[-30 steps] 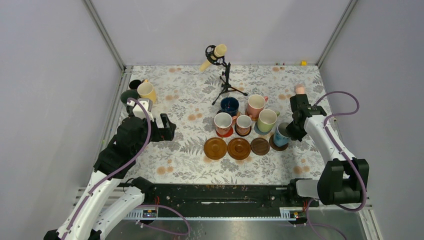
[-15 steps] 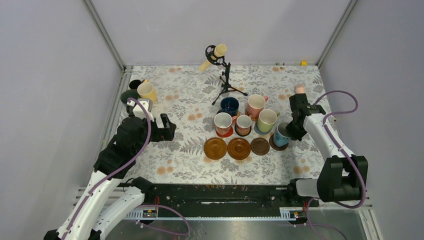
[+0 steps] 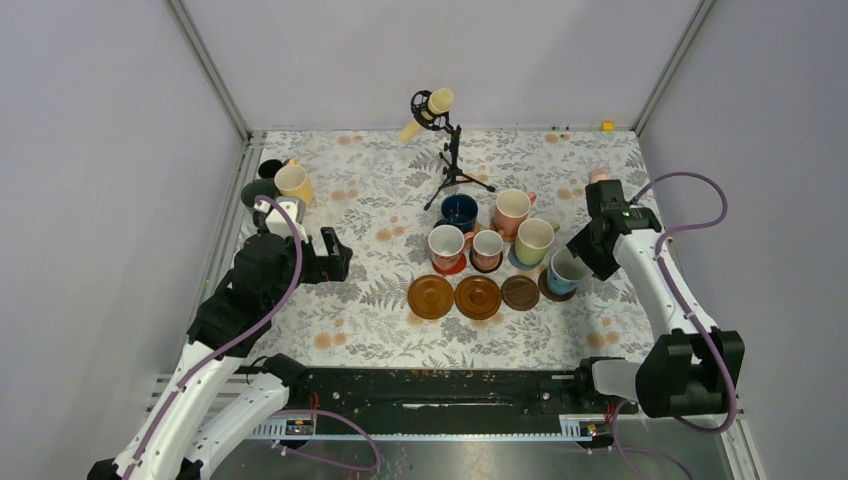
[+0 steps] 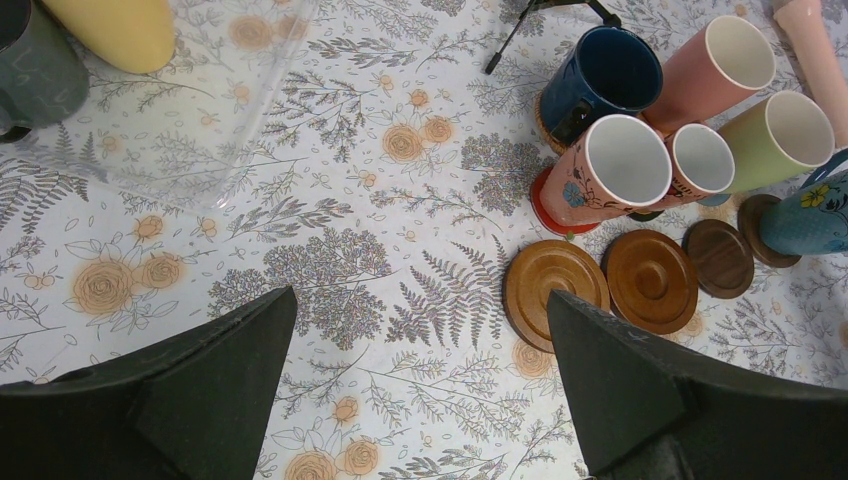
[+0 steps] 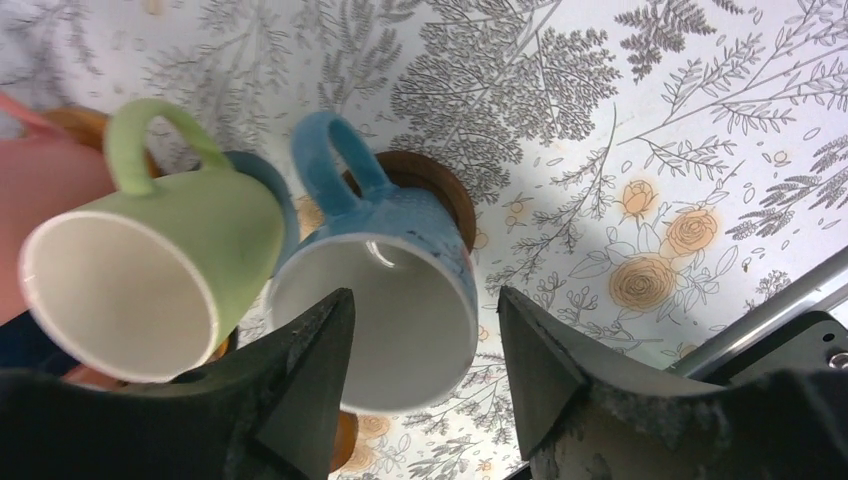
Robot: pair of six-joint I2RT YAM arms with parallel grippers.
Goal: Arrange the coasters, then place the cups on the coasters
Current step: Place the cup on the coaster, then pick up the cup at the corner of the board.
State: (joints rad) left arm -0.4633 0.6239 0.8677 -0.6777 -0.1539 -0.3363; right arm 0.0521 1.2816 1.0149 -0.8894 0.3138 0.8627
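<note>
Right arm reached in from the right; the right gripper [image 5: 425, 300] straddled the rim of the light blue cup [image 5: 400, 240], jaws parted, not clamping it. I saw its handle clearly only in the wrist view. Left gripper [image 4: 420, 300] hung wide open over the table [image 4: 330, 200], holding nothing. I counted six cups [image 3: 487, 245] at centre, three far left, and three bare coasters [image 3: 477, 296] in the near row.

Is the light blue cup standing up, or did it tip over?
Standing up. The light blue cup sits upright on its dark brown coaster, with its open mouth facing up and nothing inside.
</note>
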